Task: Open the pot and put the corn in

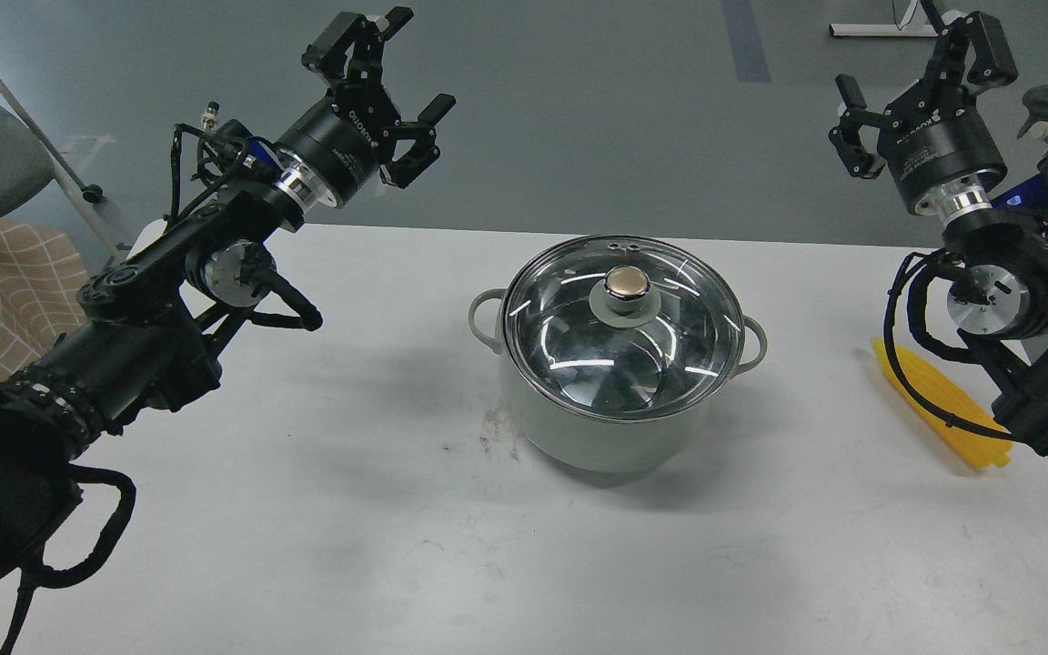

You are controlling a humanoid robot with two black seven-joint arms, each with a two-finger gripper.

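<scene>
Pot (615,428) w/ lid (619,327) on, corn (938,400) outside

Lab: white table (306,509), bare grey floor (579,109).

Bright, even overhead light, sharp focus throughout, white streaks of glare on the glass lid (622,326), a highlight on its knob (627,283), soft faint shadows on the white table (397,509) beside the pot (610,437), slight bending at the frame edges
</scene>
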